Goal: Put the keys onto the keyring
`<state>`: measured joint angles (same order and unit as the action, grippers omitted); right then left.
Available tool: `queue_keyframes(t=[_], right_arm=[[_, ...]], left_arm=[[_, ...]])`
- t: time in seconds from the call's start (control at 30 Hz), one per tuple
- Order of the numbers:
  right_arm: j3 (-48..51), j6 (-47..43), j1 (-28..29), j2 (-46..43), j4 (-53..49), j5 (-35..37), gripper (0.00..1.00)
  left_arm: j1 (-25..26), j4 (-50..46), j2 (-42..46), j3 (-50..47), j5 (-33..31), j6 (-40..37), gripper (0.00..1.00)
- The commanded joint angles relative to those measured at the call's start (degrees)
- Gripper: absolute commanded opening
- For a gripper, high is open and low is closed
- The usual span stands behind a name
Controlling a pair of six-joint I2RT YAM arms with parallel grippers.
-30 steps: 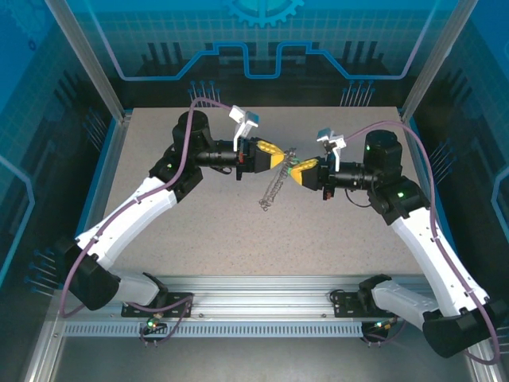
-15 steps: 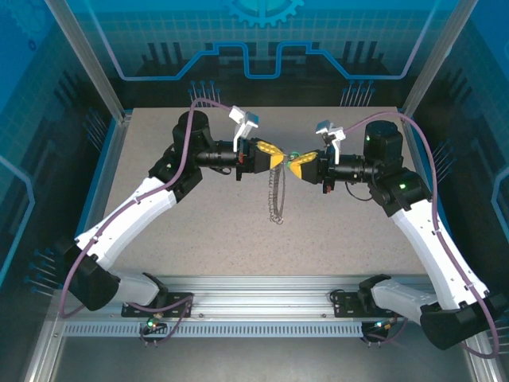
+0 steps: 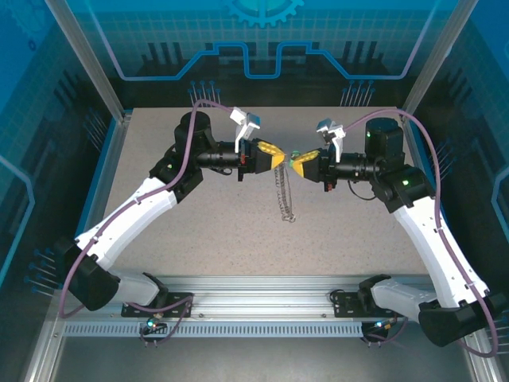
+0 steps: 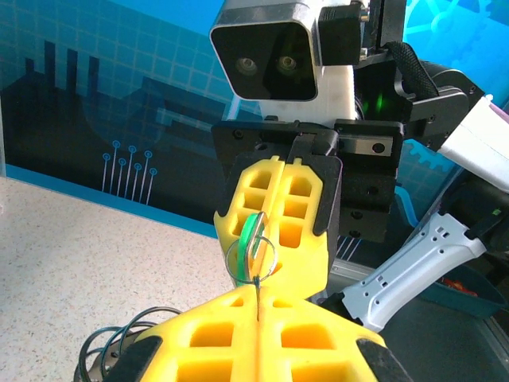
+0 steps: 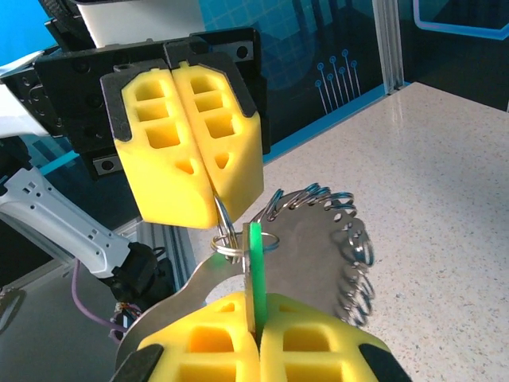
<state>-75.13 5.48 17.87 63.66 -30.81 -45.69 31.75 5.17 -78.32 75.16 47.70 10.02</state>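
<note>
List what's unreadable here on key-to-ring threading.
- Right wrist: key edge-on, hole unseen, so whether keyring threads it is unclear; lower end buried between right gripper fingers.
- Top external: joint too small, between left gripper and right gripper.
- Left wrist: dark loops cut by bottom edge, behind left gripper fingers.

**Enclosure and work surface.** Speckled beige table [image 3: 215, 239], seen from above. Along the table's near edge runs a silvery slotted aluminium rail [image 3: 262, 290]. Behind its far edge stands a translucent blue back panel [image 3: 318, 40] printed with a grid and circuit-like lines, with a gear emblem [image 3: 262, 8] at top centre. A slanting aluminium post [image 3: 86, 60] rises from each far corner, and blue side walls [image 3: 32, 119] flank the table
</note>
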Motion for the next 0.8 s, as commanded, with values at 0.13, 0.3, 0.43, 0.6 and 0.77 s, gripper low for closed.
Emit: queue_keyframes(t=[0.13,0.3,0.43,0.6,0.77], right_arm=[[-2.39,0.68,-0.46,0.12,-0.31,-0.1,0.0],[-2.65,0.08,2.67,0.88,-0.48,1.66,0.0],[-2.91,-0.29,4.74,1.94,-0.48,2.67,0.0],[-2.83,-0.62,5.59,2.78,-0.39,3.06,0.0],[-2.74,-0.92,5.46,2.42,-0.47,3.9,0.0]], left_arm=[[-0.02,-0.66,1.42,0.43,0.72,-1.63,0.0],[-0.02,-0.12,1.25,0.49,0.81,-1.28,0.0],[0.06,-0.03,1.11,0.57,0.82,-1.07,0.0],[0.16,-0.06,0.9,0.94,0.73,-1.05,0.0],[0.24,-0.15,0.72,1.21,0.65,-1.06,0.0]])
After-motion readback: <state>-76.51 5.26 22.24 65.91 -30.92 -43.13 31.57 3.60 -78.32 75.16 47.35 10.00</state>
